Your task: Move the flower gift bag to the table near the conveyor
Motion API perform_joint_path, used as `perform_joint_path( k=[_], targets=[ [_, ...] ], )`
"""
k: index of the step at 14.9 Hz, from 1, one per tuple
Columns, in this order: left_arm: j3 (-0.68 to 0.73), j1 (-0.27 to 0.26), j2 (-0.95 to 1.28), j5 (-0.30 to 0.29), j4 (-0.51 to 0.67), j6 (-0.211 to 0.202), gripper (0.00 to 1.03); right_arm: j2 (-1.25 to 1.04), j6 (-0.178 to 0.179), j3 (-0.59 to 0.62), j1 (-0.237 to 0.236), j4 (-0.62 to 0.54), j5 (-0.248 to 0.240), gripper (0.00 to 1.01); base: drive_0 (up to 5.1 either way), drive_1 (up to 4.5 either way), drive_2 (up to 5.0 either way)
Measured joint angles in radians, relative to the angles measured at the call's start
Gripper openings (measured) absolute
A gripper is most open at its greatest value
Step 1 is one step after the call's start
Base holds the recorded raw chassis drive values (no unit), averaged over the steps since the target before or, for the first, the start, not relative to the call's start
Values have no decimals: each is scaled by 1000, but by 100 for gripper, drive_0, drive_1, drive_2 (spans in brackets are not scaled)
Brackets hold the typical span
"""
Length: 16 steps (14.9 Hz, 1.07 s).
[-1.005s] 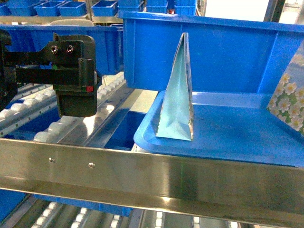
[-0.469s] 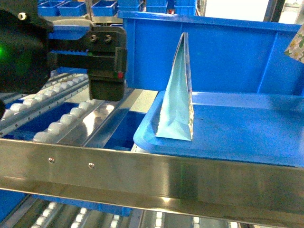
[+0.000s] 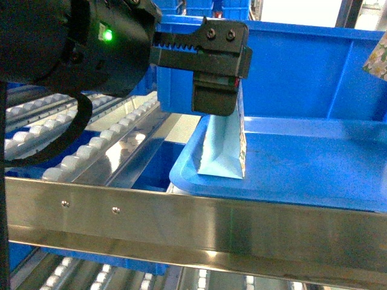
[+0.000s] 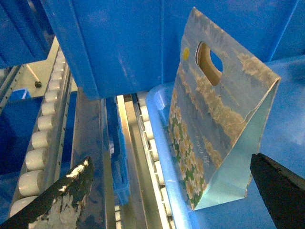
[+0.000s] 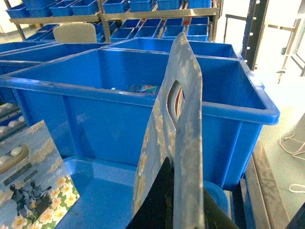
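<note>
One flower gift bag (image 3: 225, 151) stands upright on the blue tray (image 3: 302, 175), edge-on in the head view. From the left wrist its daisy print and cut-out handle (image 4: 209, 138) show. My left gripper (image 3: 219, 90) hangs at the bag's top, open wide (image 4: 170, 161), one finger (image 4: 57, 200) over the rails and the other finger (image 4: 281, 191) over the tray. A second flower gift bag (image 5: 183, 119) is raised, and my right gripper (image 5: 187, 193) is shut on its lower part. Only its corner (image 3: 378, 57) shows at the head view's right edge. The table is out of view.
The conveyor's white roller tracks (image 3: 91, 145) run left of the tray, with a shiny steel rail (image 3: 181, 211) across the front. A deep blue bin (image 3: 290, 66) stands right behind the tray. More blue bins (image 5: 143, 7) fill the shelves at the back.
My left arm has swung right from over the rollers to the standing bag's top. The bag in my right gripper has risen from the tray toward the head view's upper right edge.
</note>
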State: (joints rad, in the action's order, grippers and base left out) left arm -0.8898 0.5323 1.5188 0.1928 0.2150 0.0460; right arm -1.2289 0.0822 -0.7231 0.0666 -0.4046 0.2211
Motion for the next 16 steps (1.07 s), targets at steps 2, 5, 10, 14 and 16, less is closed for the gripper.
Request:
perform_joint_path(
  k=[2, 5, 10, 14, 16],
  targets=[
    [-39, 9, 41, 6, 5, -21, 98, 0, 0, 0, 0, 0, 0, 2, 0, 0, 0],
    [-129, 21, 130, 13, -18, -40, 98, 0, 0, 0, 0, 0, 0, 2, 0, 0, 0],
    [-134, 24, 146, 26, 3, -55, 98, 0, 0, 0, 0, 0, 0, 2, 0, 0, 0],
    [-124, 57, 34, 60, -72, -55, 98, 0, 0, 0, 0, 0, 0, 2, 0, 0, 0],
    [-214, 97, 100, 38, -95, -57, 98, 0, 0, 0, 0, 0, 0, 2, 0, 0, 0]
  ],
)
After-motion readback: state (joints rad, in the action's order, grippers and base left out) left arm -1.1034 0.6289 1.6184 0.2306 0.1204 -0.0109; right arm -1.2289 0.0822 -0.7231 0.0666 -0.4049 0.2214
